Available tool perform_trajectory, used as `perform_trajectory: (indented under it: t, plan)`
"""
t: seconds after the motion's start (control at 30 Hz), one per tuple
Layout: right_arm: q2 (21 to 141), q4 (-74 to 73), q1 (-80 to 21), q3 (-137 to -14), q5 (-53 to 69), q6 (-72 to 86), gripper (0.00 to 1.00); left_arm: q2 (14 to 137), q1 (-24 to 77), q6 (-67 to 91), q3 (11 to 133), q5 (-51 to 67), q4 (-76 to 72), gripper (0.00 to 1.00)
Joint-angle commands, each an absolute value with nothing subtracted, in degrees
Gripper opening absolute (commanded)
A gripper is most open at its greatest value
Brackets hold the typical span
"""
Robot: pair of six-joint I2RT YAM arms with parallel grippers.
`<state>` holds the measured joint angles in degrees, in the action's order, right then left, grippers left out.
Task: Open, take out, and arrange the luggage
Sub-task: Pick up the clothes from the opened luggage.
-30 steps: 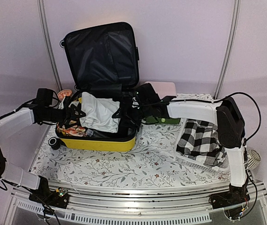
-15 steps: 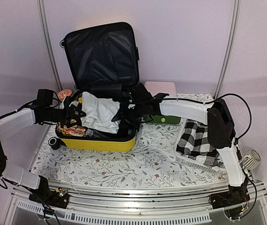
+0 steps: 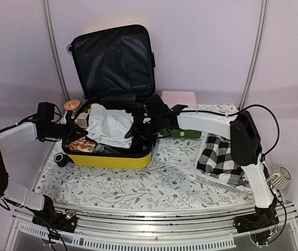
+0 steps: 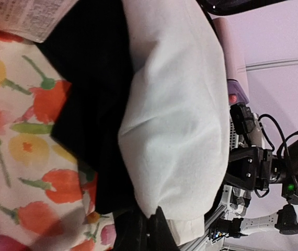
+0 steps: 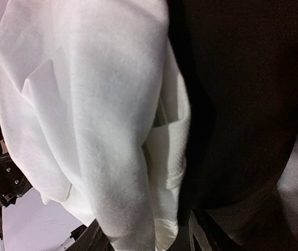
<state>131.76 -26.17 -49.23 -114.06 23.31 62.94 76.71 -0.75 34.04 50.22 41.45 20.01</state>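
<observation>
The luggage [image 3: 107, 159], a yellow hard-shell case, lies open on the table with its black-lined lid [image 3: 115, 60] standing upright. A white garment [image 3: 110, 125] lies on top of its contents. My left gripper [image 3: 80, 129] is at the garment's left edge. In the left wrist view it [image 4: 151, 230] is shut, pinching a corner of the white garment [image 4: 175, 115] above black cloth [image 4: 91, 78] and flowered fabric [image 4: 29, 146]. My right gripper [image 3: 138, 128] is at the garment's right edge, and its [image 5: 146, 238] fingers are half open around a thick fold of the white garment [image 5: 86, 104].
A white mesh basket [image 3: 217, 183] at the right holds a black-and-white checked cloth [image 3: 225, 157]. A pink-and-green box [image 3: 180, 99] stands behind my right arm. A round object [image 3: 71, 104] sits left of the case. A flowered cloth [image 3: 154, 183] covers the table.
My left gripper has shut on the garment's corner and drawn back slightly to the left. My right arm has moved down at the garment's right edge, and its jaws have narrowed on the cloth.
</observation>
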Motion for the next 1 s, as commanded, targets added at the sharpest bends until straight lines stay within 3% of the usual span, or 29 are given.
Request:
perform_trajectory:
  t: [0.0, 0.5, 0.63, 0.67, 0.8, 0.97]
  plan:
    - [133.0, -26.6, -49.6, -115.4, 25.2, 62.0, 0.52, 74.3, -4.6, 31.3, 48.5, 41.0, 22.3, 0.0]
    - [132.2, -7.6, -51.3, -106.6, 35.8, 69.0, 0.45, 74.0, -5.4, 31.6, 46.4, 43.9, 21.3, 0.0]
    - [132.9, -11.4, -51.4, -108.4, 32.7, 67.7, 0.46, 73.9, -5.4, 31.6, 46.6, 44.3, 21.3, 0.0]
    - [133.0, -13.0, -51.4, -109.2, 31.6, 66.8, 0.43, 73.8, -5.3, 31.7, 46.7, 44.4, 21.3, 0.0]
    - [132.8, -12.7, -51.2, -109.1, 32.3, 66.0, 0.08, 73.7, -5.4, 31.8, 47.0, 44.5, 21.3, 0.0]
    - [129.5, -11.3, -50.9, -108.1, 31.2, 66.6, 0.02, 72.9, -5.4, 32.3, 47.7, 45.3, 21.6, 0.0]
